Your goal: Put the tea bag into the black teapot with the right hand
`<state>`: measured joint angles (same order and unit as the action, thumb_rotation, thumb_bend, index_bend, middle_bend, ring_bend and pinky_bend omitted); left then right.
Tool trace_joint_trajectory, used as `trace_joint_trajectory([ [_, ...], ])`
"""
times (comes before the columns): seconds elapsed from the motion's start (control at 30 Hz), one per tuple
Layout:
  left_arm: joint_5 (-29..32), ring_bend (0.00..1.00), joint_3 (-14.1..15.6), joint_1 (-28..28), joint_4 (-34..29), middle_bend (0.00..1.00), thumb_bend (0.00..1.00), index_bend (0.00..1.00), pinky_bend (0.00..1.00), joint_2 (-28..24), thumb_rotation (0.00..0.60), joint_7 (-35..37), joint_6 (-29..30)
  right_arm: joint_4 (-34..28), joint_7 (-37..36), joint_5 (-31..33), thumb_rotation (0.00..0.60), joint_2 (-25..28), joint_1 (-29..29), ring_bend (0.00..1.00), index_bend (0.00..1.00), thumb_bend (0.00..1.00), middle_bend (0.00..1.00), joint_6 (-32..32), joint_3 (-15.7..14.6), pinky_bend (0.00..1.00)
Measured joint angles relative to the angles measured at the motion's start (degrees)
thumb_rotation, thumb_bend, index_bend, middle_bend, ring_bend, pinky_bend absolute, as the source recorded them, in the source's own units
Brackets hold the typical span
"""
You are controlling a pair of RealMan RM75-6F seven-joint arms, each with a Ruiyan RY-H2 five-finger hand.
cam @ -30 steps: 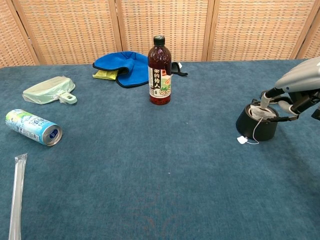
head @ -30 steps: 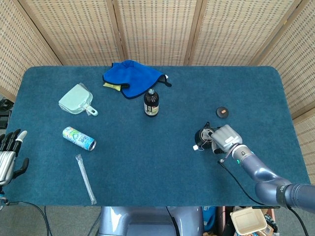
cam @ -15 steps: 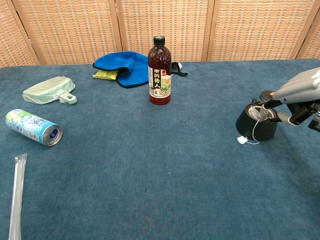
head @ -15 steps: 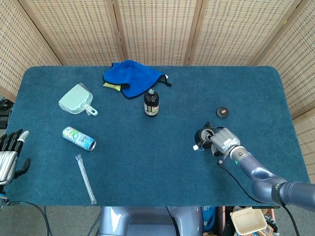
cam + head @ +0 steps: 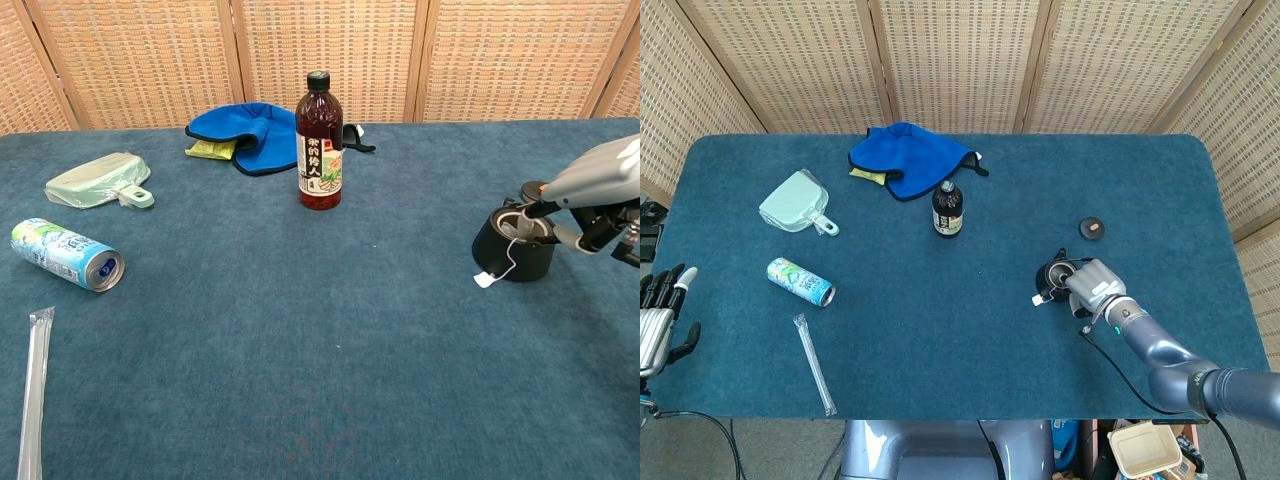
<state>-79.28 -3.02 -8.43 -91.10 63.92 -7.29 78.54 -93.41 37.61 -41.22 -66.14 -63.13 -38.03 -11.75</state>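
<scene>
Around the black teapot (image 5: 1052,277) the tabletop (image 5: 970,330) lies open from 6 to 9 o'clock. The right hand (image 5: 1092,287) crowds its 3 o'clock side; the lid (image 5: 1093,229) sits at 1 o'clock, the bottle (image 5: 947,210) well apart at 10 o'clock.

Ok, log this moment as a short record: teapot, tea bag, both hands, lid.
teapot: black teapot upright on the table, lid off
tea bag: bag inside the pot's mouth; string and tag hanging outside
right hand: right hand at the pot's rim; grip unclear
left hand: left hand by the table's left edge, holding nothing
lid: lid lying apart, behind the pot
</scene>
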Motion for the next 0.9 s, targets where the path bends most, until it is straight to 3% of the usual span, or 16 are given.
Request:
trace_joint_trajectory([
  [0.53,-0.2,0.0,0.0,0.4,-0.5,0.0,0.48,0.0,0.0,-0.2,0.6,0.1,0.8,-8.4,-7.0,-8.1,0.231,7.8,6.0,0.99,0.19,0.91,0.99,-10.9,3.2,1.0],
  [0.73,-0.5,0.0,-0.1,0.8,-0.7,0.0,0.48,0.0,0.0,0.0,0.6,0.3,2.0,-9.3,-12.7,-15.7,0.204,9.0,11.8,0.93,0.19,0.77,0.9,-19.1,4.8,1.0],
  [0.9,-1.4,0.0,0.0,1.8,-0.9,0.0,0.48,0.0,0.0,0.5,0.6,0.4,4.3,-9.0,-16.6,-21.2,0.122,8.6,18.2,0.8,0.19,0.7,0.75,-28.5,5.9,1.0],
])
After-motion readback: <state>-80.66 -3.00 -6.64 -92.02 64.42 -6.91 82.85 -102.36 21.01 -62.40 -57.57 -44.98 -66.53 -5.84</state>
